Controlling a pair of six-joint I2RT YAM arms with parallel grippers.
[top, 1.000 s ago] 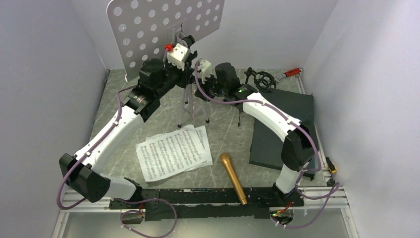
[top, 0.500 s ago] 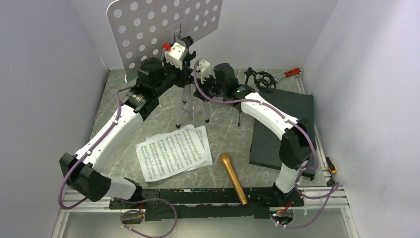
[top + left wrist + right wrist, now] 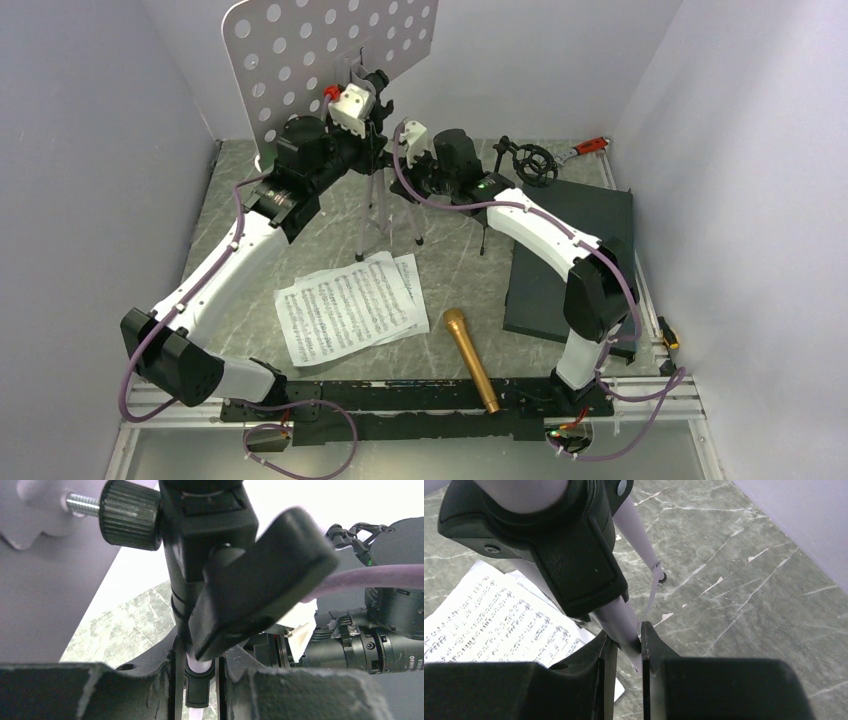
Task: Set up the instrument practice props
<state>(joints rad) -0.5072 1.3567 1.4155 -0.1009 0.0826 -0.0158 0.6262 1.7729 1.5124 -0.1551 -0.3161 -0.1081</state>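
No words or numbers I can read. Music sheets (image 3: 350, 308), lower centre-left of the top view: printed staves and notes only, any headings too small. Black cylinder (image 3: 400, 652), lower right of my left wrist view: tiny white lettering, illegible.

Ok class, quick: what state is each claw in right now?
Left claw: closed on the music stand, around its upper post.
Right claw: closed on one of the music stand's lower tubes.
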